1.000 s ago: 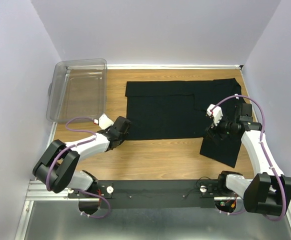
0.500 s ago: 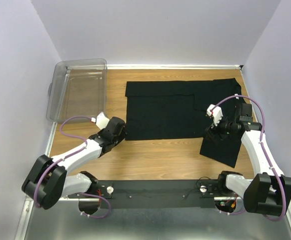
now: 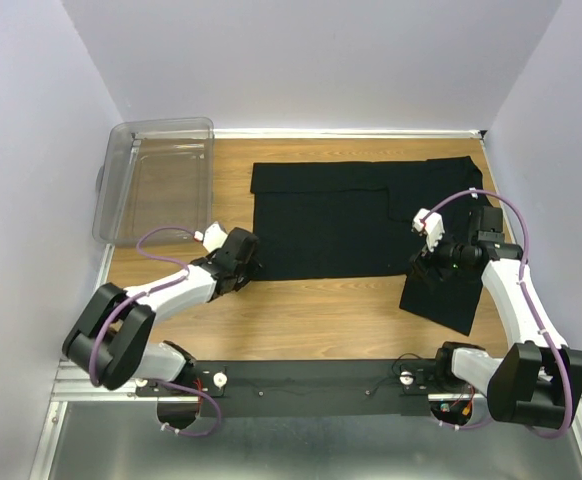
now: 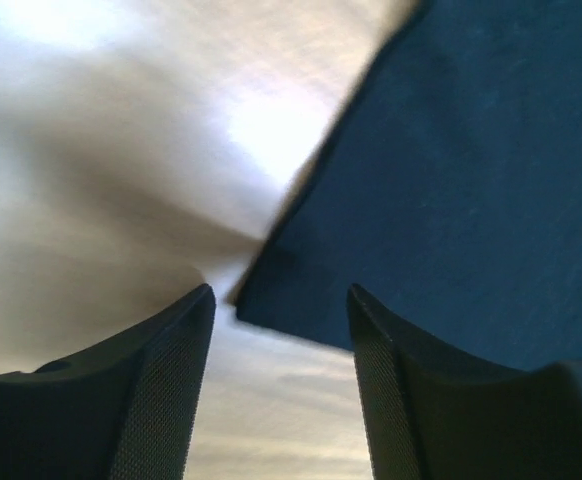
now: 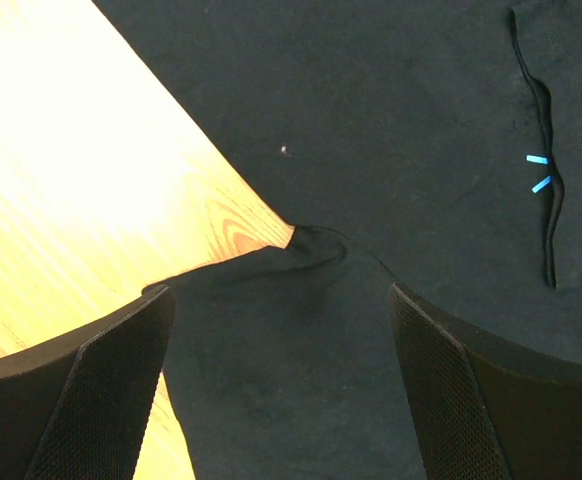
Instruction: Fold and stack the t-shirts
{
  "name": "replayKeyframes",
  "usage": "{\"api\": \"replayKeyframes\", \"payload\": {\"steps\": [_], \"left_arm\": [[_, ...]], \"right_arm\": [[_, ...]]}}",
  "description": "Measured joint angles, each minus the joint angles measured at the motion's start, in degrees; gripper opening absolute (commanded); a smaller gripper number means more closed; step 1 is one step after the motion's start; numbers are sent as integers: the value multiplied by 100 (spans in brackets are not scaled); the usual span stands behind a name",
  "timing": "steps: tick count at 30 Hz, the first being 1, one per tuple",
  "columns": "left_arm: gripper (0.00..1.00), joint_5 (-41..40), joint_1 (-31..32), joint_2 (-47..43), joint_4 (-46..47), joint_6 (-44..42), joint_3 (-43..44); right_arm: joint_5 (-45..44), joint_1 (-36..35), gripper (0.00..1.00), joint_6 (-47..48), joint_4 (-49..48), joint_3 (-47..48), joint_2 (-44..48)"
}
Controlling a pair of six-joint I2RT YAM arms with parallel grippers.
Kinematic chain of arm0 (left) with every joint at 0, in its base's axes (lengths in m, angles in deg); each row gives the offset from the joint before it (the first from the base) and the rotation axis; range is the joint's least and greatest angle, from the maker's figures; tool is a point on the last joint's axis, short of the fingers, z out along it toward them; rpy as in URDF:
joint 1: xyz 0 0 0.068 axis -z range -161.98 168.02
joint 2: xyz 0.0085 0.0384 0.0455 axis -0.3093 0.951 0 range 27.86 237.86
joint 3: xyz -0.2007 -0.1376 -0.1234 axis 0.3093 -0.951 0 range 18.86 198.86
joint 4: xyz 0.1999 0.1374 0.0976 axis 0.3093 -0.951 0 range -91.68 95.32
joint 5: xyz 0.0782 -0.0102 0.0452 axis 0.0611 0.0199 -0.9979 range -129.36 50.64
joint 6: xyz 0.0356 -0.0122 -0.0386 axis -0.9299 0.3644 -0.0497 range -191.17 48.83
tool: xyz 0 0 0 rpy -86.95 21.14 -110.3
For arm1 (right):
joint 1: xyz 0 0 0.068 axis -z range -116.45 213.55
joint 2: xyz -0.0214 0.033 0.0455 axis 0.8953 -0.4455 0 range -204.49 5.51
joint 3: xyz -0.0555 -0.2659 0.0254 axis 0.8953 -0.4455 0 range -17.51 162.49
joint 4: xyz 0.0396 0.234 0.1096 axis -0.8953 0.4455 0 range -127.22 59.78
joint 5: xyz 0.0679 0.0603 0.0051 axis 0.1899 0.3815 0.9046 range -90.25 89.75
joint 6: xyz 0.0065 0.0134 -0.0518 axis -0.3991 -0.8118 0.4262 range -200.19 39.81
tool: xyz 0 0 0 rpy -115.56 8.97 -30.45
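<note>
One black t-shirt (image 3: 341,215) lies spread flat on the wooden table, one sleeve (image 3: 443,298) reaching toward the near right. My left gripper (image 3: 253,264) sits low at the shirt's near left corner. In the left wrist view it (image 4: 281,300) is open, and the cloth corner (image 4: 271,285) lies just ahead of its fingertips, untouched. My right gripper (image 3: 421,270) hovers over the sleeve's armpit. In the right wrist view it (image 5: 281,300) stands wide open above the sleeve cloth (image 5: 291,380), gripping nothing. Small light-blue marks (image 5: 538,172) show on the shirt.
A clear plastic bin (image 3: 156,180) stands at the far left of the table. Bare wood (image 3: 311,315) lies between the shirt and the arms' black base rail (image 3: 311,375). Purple walls close in on three sides.
My left gripper has opened at the shirt's near left corner; the arm drew back to the left and came forward again. The right arm and the shirt have not moved.
</note>
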Motion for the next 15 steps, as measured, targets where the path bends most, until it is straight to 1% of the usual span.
{"api": "replayKeyframes", "payload": {"steps": [1,2,5,6,7,8,9,10,14,15], "left_arm": [[58,39,0,114,116,4,63],[46,44,0,184,203,15,79],[28,81,0,317,356,44,57],[17,107,-4,326,385,52,39],[12,125,-4,326,426,90,-7],[3,144,-4,317,417,33,-28],[0,164,-4,306,442,59,-68],[0,179,-7,289,439,13,-79],[0,199,-15,140,393,-48,-155],[3,199,-37,74,354,-81,-164]], "right_arm": [[0,0,93,-17,0,-9,9],[0,0,93,-28,0,-20,17],[-2,0,93,-35,9,-101,81],[-4,0,93,-35,20,-118,103],[-4,0,93,-35,42,-129,118],[-4,0,93,-35,44,-131,120],[-4,0,93,-35,44,-131,122],[-4,0,93,-35,46,-131,122],[-2,0,93,-35,46,-131,120],[-2,0,93,-35,48,-131,118]]}}
